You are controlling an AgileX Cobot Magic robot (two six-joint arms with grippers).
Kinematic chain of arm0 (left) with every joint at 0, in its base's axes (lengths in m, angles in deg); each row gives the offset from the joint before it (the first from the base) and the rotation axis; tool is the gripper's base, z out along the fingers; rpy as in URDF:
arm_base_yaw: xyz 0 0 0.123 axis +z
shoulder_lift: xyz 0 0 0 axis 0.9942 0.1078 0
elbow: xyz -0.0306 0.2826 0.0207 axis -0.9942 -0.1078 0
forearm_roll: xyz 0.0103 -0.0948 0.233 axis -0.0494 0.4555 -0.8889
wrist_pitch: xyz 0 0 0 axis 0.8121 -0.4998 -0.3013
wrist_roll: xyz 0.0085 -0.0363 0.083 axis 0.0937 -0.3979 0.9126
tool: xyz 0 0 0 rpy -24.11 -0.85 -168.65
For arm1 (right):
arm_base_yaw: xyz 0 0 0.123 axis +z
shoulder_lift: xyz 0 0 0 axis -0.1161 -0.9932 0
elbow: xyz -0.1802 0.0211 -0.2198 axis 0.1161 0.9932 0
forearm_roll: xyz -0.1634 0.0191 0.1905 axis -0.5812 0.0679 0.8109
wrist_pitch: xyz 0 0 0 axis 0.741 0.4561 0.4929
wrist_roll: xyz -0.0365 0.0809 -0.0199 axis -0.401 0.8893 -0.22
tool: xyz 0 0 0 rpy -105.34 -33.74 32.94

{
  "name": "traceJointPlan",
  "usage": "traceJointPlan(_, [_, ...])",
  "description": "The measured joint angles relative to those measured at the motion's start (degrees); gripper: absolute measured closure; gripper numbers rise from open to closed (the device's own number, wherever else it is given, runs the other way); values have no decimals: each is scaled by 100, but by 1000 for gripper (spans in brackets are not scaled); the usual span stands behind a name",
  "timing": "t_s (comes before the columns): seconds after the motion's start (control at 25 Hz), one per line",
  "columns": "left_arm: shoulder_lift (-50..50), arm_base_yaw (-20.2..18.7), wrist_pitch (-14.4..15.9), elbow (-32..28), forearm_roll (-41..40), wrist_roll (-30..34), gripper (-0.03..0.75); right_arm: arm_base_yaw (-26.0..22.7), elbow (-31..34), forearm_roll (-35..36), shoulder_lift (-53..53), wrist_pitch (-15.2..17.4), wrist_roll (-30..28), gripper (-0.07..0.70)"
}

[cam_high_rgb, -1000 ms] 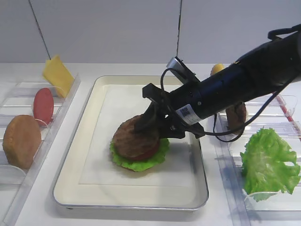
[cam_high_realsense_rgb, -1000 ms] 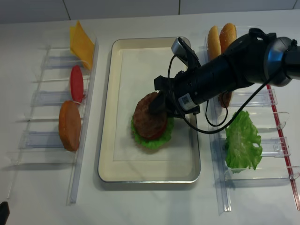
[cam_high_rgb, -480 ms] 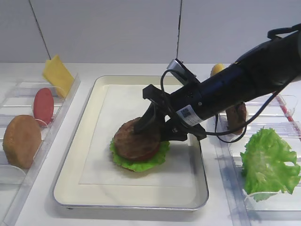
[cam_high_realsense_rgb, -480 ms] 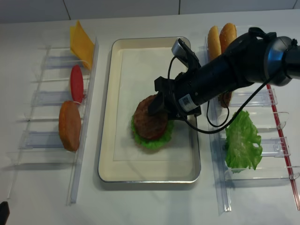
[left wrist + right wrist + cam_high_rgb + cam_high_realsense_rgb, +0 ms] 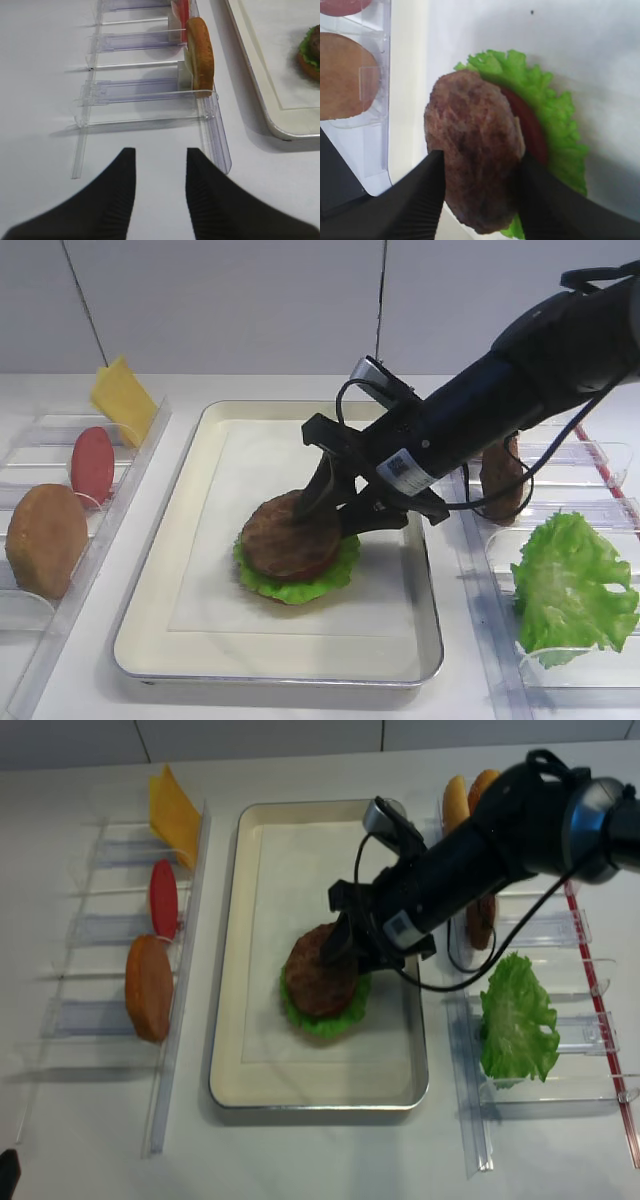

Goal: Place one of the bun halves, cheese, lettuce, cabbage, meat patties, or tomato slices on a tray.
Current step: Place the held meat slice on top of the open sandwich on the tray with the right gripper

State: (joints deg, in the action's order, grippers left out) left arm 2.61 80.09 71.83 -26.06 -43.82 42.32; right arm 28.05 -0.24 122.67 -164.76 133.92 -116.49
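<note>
1 rough dark-brown meat patty point(image 5: 290, 536)

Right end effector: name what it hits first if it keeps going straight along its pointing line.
Probably the meat patty: the right end effector points down at it, one finger on either side, atop the tomato and lettuce.
</note>
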Motion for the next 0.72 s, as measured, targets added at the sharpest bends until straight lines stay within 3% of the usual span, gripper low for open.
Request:
traceJointPlan(0.48, [0,0,0,0,0,0,483,0,-103,-1030,179,204,861,270])
traceJointPlan(0.72, [0,0,0,0,0,0,483,0,-505,-1763,400,293,1487,269])
